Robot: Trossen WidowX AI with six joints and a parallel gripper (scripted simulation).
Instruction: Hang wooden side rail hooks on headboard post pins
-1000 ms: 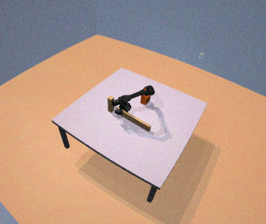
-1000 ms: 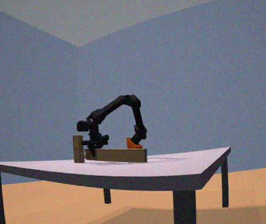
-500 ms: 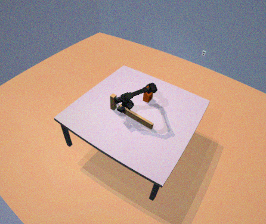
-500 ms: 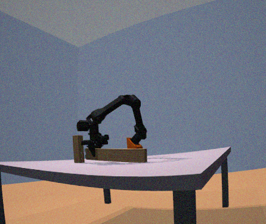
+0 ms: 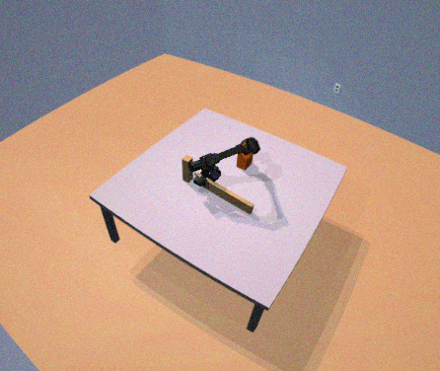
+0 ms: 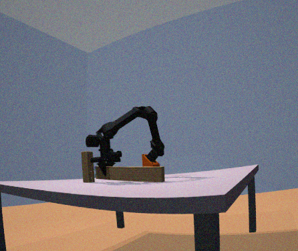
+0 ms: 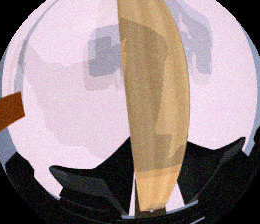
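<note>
The wooden rail (image 5: 229, 196) (image 6: 135, 173) (image 7: 150, 90) stands on its narrow edge, its far end on the table. My gripper (image 5: 199, 181) (image 6: 105, 173) (image 7: 148, 137) is shut on the rail near its post-side end, one finger on each side. The upright headboard post (image 5: 187, 169) (image 6: 87, 167) stands just beyond that end, with a narrow gap showing between them in the exterior view. The hooks, the slot and its pins are too small or hidden to make out, so I cannot tell whether the hooks touch the pins.
The orange arm base (image 5: 244, 160) (image 6: 149, 161) (image 7: 9, 114) stands on the table (image 5: 288, 251) (image 6: 182, 191), behind the rail in the exterior view. The arm arches from it towards the post, and its wrist is close beside the post.
</note>
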